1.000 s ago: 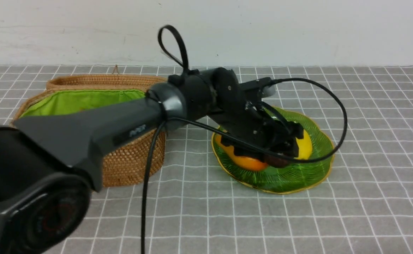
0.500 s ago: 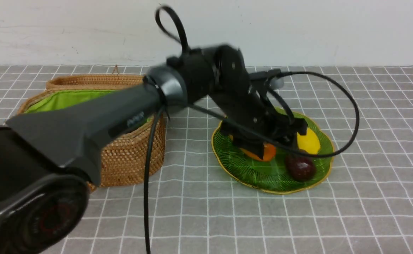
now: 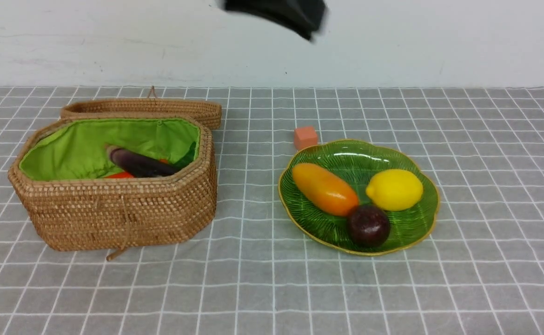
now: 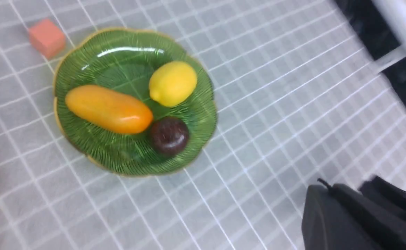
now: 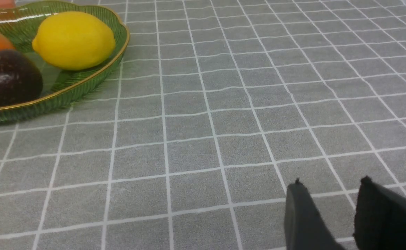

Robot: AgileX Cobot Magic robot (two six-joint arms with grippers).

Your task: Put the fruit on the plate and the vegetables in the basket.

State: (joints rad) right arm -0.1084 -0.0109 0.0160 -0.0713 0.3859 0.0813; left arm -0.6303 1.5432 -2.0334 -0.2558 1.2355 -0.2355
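Black fingers (image 4: 331, 208) of the left gripper (image 4: 354, 217) are clenched on nothing, high above the plate (image 3: 421, 218); the right gripper (image 5: 331, 208) hangs part open, empty, over bare cloth. Lemon (image 3: 394, 189), mango (image 3: 324, 188) and maroon fruit (image 3: 369, 225) lie on the plate. A clean finish means retracting without brushing it. Inside the basket (image 3: 114, 218), eggplant (image 3: 139, 164) and an orange sliver show; the radish is hidden.
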